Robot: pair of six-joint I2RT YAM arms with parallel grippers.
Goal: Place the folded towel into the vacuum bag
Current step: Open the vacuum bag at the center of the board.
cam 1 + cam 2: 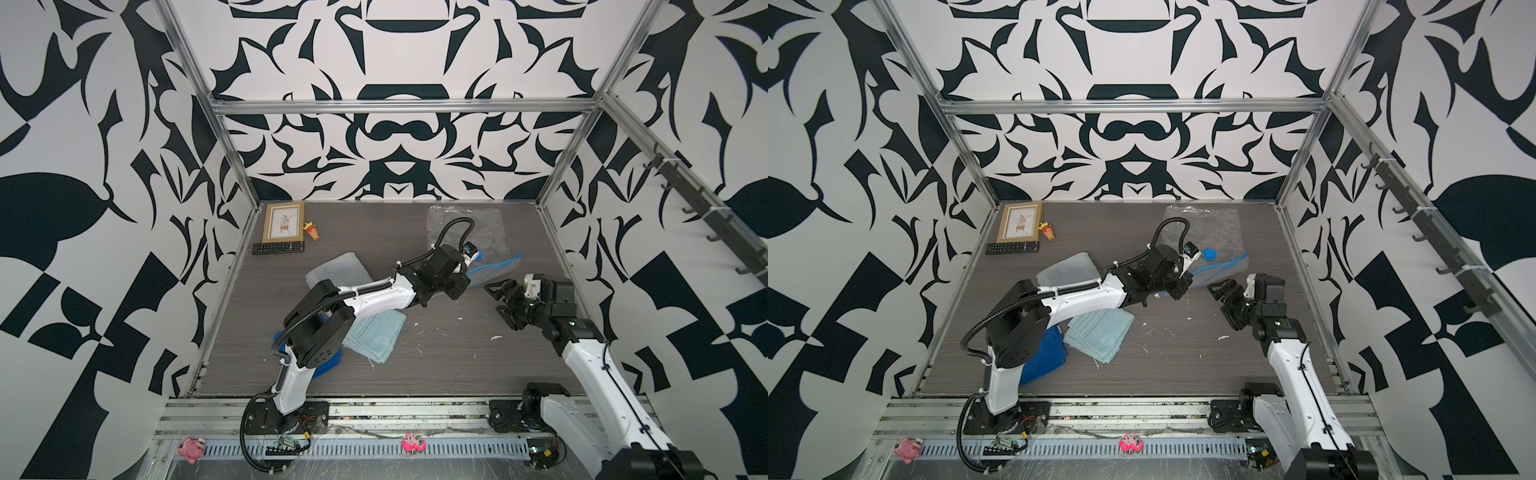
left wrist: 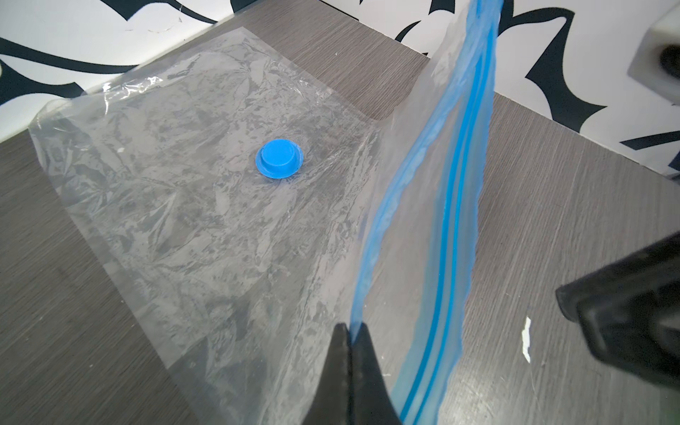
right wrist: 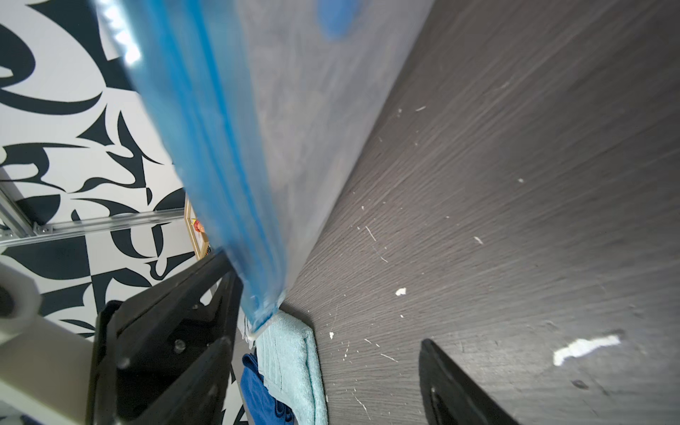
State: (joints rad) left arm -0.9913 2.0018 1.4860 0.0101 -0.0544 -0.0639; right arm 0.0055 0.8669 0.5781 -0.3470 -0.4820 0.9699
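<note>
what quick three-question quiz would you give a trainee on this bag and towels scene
1. True or false: the left jaws are shut on the blue zip strip of the vacuum bag.
2. How many folded towels can you count in a top view?
3. Fill in: the right jaws are ___, holding nothing, close to the raised strip.

Key
1. True: they pinch the strip's edge and hold it up off the table.
2. Three: grey towel, light blue towel, dark blue towel.
3. open
</note>
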